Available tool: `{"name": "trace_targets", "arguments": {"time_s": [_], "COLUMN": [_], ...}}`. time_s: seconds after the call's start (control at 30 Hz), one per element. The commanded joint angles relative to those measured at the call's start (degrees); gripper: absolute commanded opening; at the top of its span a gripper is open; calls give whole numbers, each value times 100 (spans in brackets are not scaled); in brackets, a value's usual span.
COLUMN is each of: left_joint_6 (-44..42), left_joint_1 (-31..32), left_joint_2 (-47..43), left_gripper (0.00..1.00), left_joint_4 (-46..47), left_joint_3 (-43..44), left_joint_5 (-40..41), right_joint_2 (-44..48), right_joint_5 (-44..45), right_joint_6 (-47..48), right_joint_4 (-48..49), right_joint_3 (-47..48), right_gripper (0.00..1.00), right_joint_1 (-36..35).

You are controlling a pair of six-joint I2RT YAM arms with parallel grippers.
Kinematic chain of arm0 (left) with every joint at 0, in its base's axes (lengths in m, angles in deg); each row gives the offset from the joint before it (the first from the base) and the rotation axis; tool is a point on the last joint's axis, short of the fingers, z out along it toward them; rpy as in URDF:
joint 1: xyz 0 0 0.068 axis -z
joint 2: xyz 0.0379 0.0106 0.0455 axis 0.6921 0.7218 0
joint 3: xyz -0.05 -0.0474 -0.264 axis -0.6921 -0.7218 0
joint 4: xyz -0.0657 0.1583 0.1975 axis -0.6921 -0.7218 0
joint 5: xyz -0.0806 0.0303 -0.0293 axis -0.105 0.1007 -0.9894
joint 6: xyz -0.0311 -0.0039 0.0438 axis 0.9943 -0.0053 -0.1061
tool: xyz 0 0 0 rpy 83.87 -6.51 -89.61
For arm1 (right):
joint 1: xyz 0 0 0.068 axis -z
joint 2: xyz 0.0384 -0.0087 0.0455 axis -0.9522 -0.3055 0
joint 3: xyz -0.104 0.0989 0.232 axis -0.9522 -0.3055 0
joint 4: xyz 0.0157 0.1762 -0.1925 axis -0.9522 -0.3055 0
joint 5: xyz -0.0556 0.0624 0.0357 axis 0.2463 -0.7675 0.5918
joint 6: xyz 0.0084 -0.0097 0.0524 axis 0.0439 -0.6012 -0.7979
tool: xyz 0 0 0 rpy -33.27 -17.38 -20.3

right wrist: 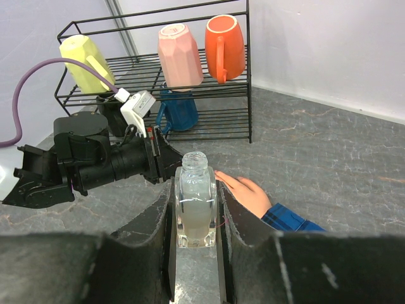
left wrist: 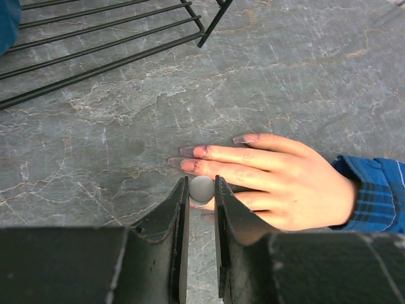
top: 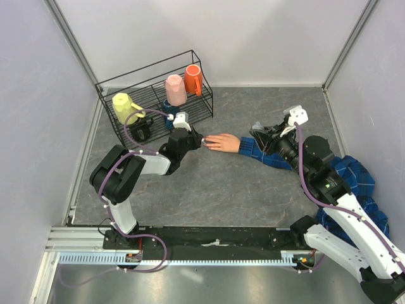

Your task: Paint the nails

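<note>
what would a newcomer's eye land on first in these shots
A peach-pink fake hand in a blue plaid sleeve lies flat mid-table, fingertips smeared dark around the nails. The left gripper pinches a small round grey knob at those fingertips, while the right gripper clamps an open clear bottle beside the sleeve. At the back left, a black wire rack holds a yellow mug, pink mug and orange mug.

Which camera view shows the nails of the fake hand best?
The left wrist view: the nails lie close to the camera, long, with pink stains beside them. In the top view the fake hand is too small to show them. In the right wrist view the clear bottle hides the fingertips.
</note>
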Motion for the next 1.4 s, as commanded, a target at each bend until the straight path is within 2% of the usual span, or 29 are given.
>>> {"name": "trace_targets", "arguments": {"time_s": [0.0,1.37], "left_joint_6": [-118,-21], "left_joint_1": [-6,-6], "left_joint_2": [58,181], "left_gripper": [2,2], "left_joint_4": [43,-202], "left_joint_3": [181,287], "left_joint_5": [220,281], "right_joint_2": [40,48], "right_joint_5": [-79,-115], "right_joint_6": [-46,-46], "right_joint_4": [233,225], "right_joint_3": [-8,1], "right_gripper": [0,0], "right_joint_1": [-4,-4]}}
